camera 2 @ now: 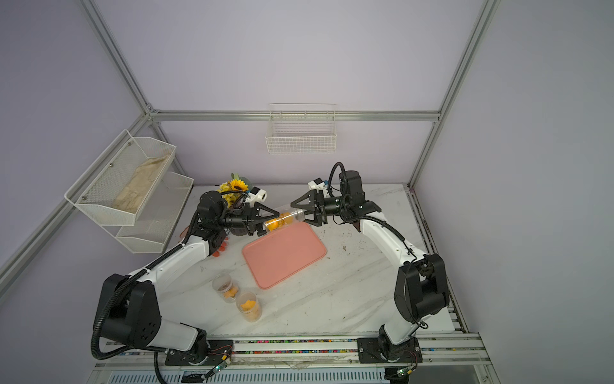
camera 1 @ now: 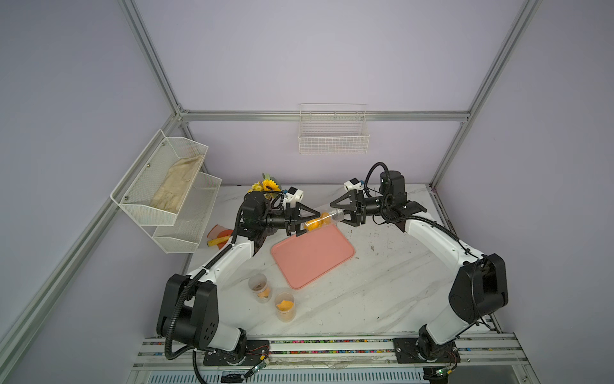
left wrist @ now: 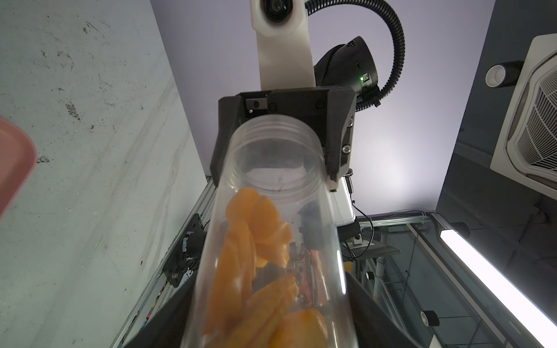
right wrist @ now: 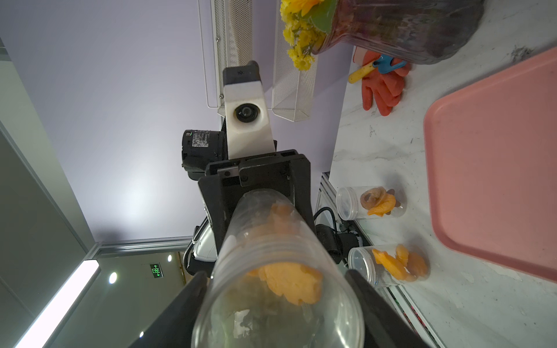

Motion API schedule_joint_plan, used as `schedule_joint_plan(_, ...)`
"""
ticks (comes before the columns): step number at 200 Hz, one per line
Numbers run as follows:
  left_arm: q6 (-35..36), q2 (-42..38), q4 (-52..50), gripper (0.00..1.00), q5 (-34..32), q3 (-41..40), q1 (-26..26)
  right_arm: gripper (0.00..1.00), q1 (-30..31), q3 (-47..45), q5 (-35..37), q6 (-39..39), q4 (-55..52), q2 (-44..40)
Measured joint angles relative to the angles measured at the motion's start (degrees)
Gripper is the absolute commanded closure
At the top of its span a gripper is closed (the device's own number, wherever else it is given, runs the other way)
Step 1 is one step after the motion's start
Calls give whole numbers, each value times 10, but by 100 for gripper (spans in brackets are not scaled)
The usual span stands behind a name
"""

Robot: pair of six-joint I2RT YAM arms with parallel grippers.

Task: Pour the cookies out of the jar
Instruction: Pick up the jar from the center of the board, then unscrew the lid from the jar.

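Jar (camera 1: 327, 218) horiz. in air over far edge of tray (camera 1: 315, 262), cookies (camera 1: 314, 224) still inside. L jaws pinch base end, R jaws closing on mouth end. Pre-pour stage; next prob. free the mouth, tip over tray.

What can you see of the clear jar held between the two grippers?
The jar is a clear plastic cylinder with a ridged, threaded end; whether a lid is on is unclear. It lies roughly horizontal in the air above the far edge of the pink tray. The left gripper clamps its base end, the right gripper is closing on the ridged end. Orange cookies sit inside, piled toward the left gripper.
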Motion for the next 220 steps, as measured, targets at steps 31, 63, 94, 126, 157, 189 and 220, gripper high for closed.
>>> schedule_joint_plan(31,1,0,-8,3,-6,0,3,35,0,-12,12,2,2,-4)
schedule_joint_plan(63,-2,-1,-16,0,-28,0,9,34,0,-36,50,14,11,-16)
schedule_joint_plan(94,-13,-10,-17,0,-56,0,9,35,0,-86,92,65,86,-48)
schedule_joint_plan(126,-27,-21,-13,0,-86,-1,9,36,2,-111,122,100,143,-62)
schedule_joint_plan(157,-42,-21,1,0,-105,-2,7,36,2,-125,151,119,180,-66)
schedule_joint_plan(189,-47,-21,2,0,-122,-6,3,36,4,-147,181,142,220,-69)
schedule_joint_plan(220,-58,-21,4,4,-153,-18,-8,36,9,-165,215,151,238,-75)
